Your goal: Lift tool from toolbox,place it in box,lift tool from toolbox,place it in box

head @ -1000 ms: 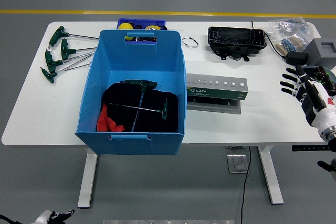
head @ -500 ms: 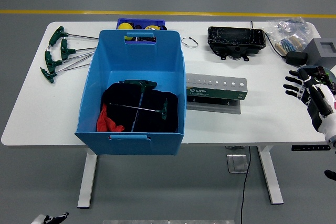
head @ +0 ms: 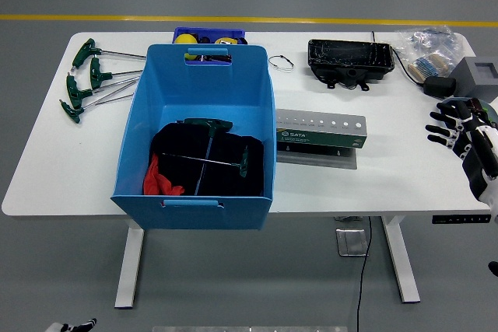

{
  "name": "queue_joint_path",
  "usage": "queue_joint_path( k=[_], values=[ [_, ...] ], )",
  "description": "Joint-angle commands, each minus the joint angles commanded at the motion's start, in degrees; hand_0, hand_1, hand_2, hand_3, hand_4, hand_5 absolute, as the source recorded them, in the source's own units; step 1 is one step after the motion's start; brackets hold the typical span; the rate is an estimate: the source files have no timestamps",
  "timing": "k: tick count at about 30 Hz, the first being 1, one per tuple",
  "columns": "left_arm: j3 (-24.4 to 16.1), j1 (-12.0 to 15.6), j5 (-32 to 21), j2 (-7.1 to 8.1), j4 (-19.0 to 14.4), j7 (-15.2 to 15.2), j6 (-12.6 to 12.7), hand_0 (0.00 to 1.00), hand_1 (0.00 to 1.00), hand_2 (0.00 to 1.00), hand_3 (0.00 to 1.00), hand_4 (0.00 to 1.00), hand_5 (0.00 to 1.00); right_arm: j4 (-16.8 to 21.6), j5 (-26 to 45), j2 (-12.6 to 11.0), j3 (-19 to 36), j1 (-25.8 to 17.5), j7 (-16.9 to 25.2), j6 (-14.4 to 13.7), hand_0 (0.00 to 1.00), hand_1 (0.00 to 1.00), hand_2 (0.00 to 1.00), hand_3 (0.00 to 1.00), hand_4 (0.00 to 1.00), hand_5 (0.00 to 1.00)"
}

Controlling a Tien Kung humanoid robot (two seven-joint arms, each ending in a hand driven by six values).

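My right robot hand (head: 455, 124) hovers spread and empty at the white bench's (head: 54, 169) right edge. Two green T-handled hex keys (head: 212, 145) lie in the blue plastic box (head: 196, 83); reaching past the silver-green tool holder (head: 320, 131) could snag it.

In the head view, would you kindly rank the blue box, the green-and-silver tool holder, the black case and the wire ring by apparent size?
1. blue box
2. green-and-silver tool holder and black case: they look alike in size, so no ranking between them
3. wire ring
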Motion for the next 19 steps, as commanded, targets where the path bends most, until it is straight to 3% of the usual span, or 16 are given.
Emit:
queue_joint_path(
  k=[10,19],
  values=[
    [-2.4,0.0,1.0,-0.3,0.0,0.3,-0.1,0.756,0.712,0.707,0.674,0.683,0.668,1.3,0.3,0.2,-0.9,-0.1,-1.2,1.6,0.726,0.658,0.744,0.758,0.998,0.884],
    [-4.5,-0.3,2.3,-0.4,0.0,0.3,0.0,0.754,0.711,0.706,0.674,0.68,0.665,0.4,0.6,0.4,-1.0,0.7,-0.8,1.2,0.726,0.658,0.743,0.758,0.998,0.881]
  ],
)
